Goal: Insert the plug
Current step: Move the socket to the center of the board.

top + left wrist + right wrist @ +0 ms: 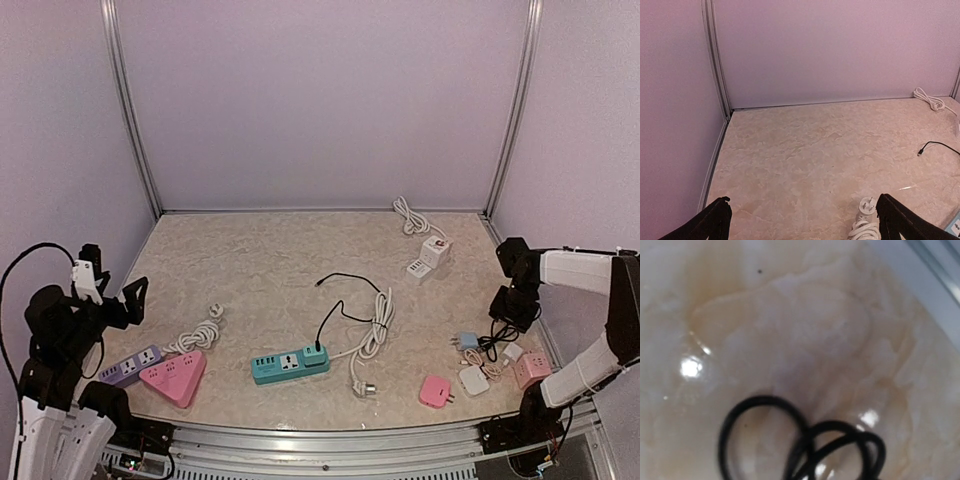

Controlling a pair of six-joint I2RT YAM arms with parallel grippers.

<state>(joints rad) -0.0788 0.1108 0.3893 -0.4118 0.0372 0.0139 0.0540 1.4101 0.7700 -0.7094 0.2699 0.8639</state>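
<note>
No legible text, labels, brands or numbers anywhere; faces of teal strip (290,365) and pink strip (175,378) too small to read.

— What is placed at the middle of the table (260,270)?
— A power strip (290,365), with a charger (314,353) seated on its right end. A bundled cord (376,335) is laid just right of it.
— And at the sides?
— A triangular socket block (175,378) is set at the left front. Small adapters (473,380) are clustered at the right front, and a cube socket (433,255) stands at the back right.
</note>
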